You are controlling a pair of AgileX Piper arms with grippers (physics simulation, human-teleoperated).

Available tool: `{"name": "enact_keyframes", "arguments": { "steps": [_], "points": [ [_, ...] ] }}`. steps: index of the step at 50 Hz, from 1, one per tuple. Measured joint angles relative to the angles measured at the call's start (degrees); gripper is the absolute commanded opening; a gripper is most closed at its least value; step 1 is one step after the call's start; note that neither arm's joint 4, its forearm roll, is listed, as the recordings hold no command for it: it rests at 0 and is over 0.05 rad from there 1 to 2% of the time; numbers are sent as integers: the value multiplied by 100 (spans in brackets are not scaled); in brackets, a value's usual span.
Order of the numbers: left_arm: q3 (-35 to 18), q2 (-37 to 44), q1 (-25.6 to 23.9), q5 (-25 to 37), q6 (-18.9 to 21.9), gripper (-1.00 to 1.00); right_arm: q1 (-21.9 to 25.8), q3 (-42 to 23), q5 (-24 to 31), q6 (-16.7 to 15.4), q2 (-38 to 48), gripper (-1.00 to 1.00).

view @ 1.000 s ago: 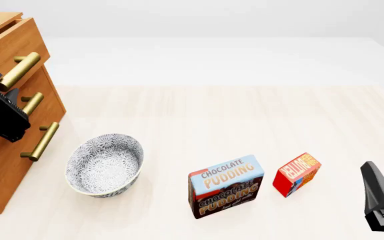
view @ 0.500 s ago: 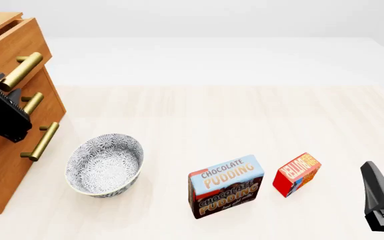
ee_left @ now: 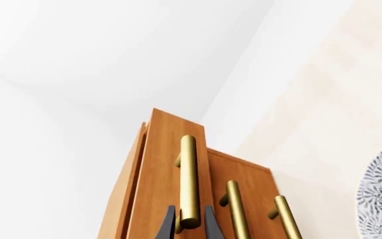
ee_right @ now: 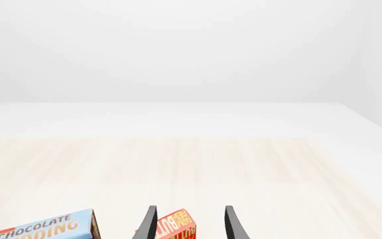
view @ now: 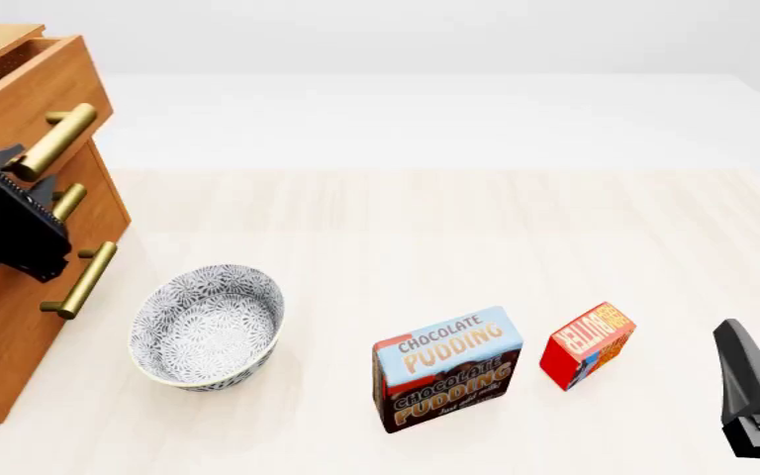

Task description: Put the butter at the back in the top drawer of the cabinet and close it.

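Note:
The cabinet (view: 4,307) stands at the left edge, its top drawer (view: 24,94) pulled out a little past the two lower ones. My left gripper (view: 17,166) is shut on the lower end of the drawer's brass handle (view: 56,137); in the left wrist view, the left gripper (ee_left: 189,225) has a dark finger on each side of the bar (ee_left: 189,179). The butter (view: 589,344) lies on the table at the front right. My right gripper (view: 736,348) hovers open to its right and nearer me. In the right wrist view, the butter (ee_right: 173,228) shows ahead of the right gripper (ee_right: 189,224).
A blue-and-brown Chocolate Pudding box (view: 446,368) stands just left of the butter. A patterned grey bowl (view: 209,325) sits on the table close to the cabinet's lower drawers. Pale wooden tabletop (view: 459,218) stretches behind these.
The top drawer has slid out a little further, and my left gripper moved with its handle. The right arm, butter, pudding box and bowl have not moved.

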Motion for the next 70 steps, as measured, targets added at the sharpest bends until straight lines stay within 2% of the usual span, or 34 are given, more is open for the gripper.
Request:
{"name": "enact_keyframes", "arguments": {
  "steps": [38,70],
  "points": [
    [77,36,-157,-188,-176,-100,0,0,0,0,0,100],
    [-65,-66,-391,165,-395,-100,0,0,0,0,0,100]
  ]
}}
